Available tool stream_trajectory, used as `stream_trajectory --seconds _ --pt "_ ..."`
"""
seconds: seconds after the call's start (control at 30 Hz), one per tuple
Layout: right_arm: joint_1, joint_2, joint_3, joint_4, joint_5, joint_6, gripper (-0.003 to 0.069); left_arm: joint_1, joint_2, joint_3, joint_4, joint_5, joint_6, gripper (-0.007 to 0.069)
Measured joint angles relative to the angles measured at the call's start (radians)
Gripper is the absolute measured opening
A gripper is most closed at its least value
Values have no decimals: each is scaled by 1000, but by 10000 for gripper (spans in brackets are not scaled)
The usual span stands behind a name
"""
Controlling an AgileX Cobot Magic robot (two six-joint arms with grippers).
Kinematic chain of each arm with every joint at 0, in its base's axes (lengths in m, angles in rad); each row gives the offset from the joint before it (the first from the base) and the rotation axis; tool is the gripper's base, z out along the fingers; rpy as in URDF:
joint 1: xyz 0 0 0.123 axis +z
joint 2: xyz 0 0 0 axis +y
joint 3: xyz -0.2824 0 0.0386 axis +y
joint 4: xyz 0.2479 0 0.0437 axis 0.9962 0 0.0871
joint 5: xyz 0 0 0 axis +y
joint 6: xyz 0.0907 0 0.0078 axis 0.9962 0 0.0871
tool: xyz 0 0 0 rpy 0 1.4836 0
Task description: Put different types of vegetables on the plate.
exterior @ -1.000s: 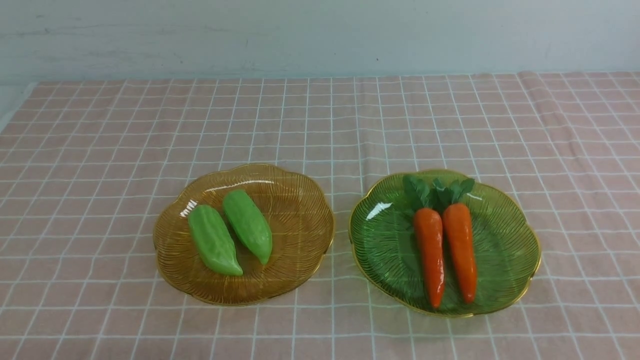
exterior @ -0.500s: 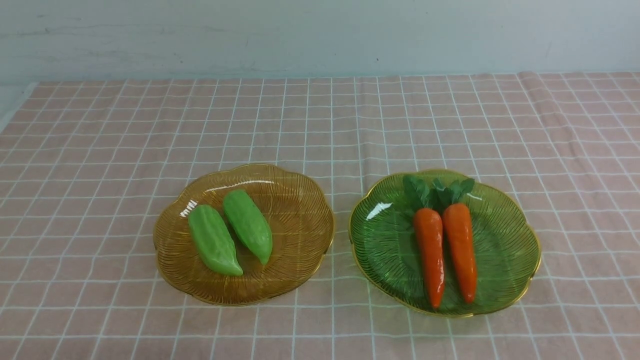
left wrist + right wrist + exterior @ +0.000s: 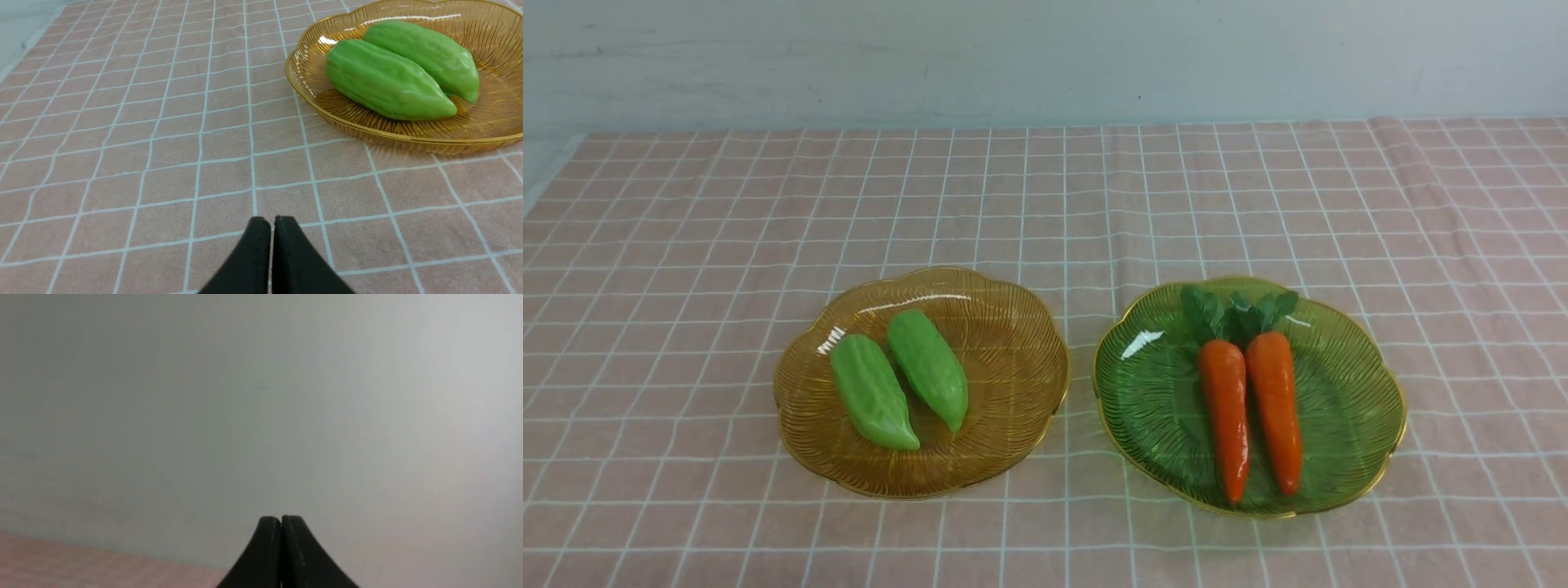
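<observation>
Two light green ridged gourds [image 3: 873, 402] [image 3: 927, 367] lie side by side on an amber ribbed plate [image 3: 1005, 327] at centre left. Two orange carrots [image 3: 1225, 416] [image 3: 1274, 408] with dark leafy tops rest on a green ribbed plate [image 3: 1152, 400] at centre right. Neither arm appears in the front view. In the left wrist view my left gripper [image 3: 272, 222] is shut and empty above the cloth, apart from the amber plate [image 3: 310, 94] and its gourds [image 3: 386, 81]. My right gripper [image 3: 281, 519] is shut and empty, facing a pale wall.
A pink tablecloth with a white grid [image 3: 686, 245] covers the table up to a pale wall [image 3: 1045, 57] at the back. A fold in the cloth runs along the far right [image 3: 1405, 155]. A strip of cloth [image 3: 61, 563] shows in the right wrist view.
</observation>
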Motion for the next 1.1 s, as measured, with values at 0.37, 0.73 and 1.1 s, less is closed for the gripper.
stream_trajectory --seconds 0.37,0.73,1.1 --pt "-107 0 194 -15 175 75 -16 0 0 0 0 0 0 -3" --pt "-111 0 195 -15 215 110 -16 0 0 0 0 0 0 -3" --pt "-111 0 195 -15 216 116 -16 0 0 0 0 0 0 -3"
